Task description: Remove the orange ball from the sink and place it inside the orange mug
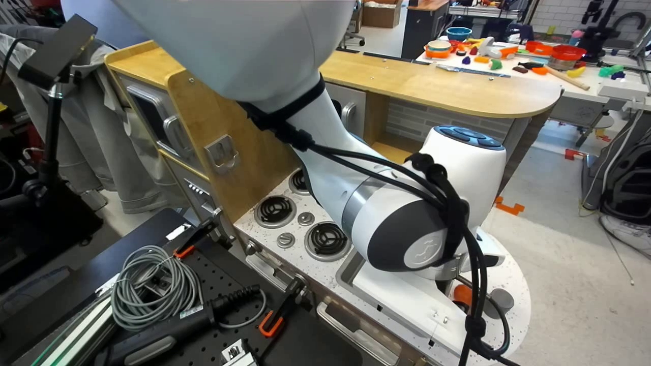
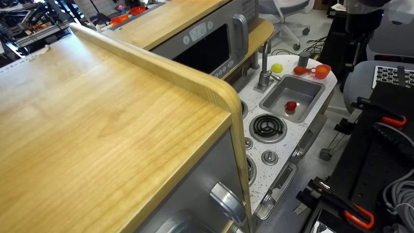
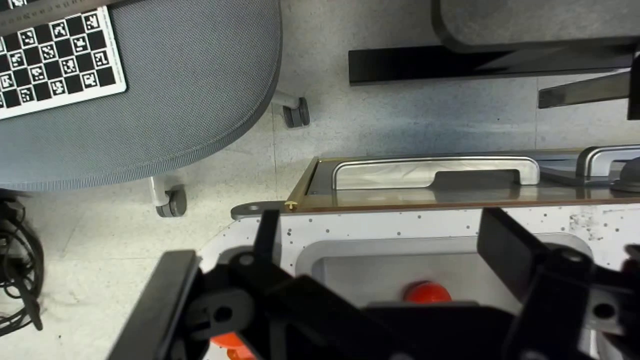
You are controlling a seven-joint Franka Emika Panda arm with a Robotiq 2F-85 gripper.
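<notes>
A: Gripper (image 3: pixel 382 232) spread wide, nothing held. Wrist view puts the sink (image 2: pixel 288 94) below it; height hard to read.

B: The ball (image 2: pixel 290 105)?

A: On the basin floor, nearer the burner (image 2: pixel 267 127) end. Looks red, not orange. Gripper's own body hides part of it in the wrist view.

B: Worst risk?

A: A roll, I judge. One finger touching first could send it to a wall, leaving little room to pinch.

B: Going down?

A: Off-centre, those wide fingers may strike the rim.

B: And the orange mug (image 2: pixel 321 76)?

A: Past the sink, on the counter (image 2: pixel 286 149). Paler patch inside; can't tell if that's contents or bare bottom. Contents could make a dropped ball bounce out. Orange spoon-like piece (image 2: pixel 300 70) lies just beside it; a bump there might shift the mug.
</notes>
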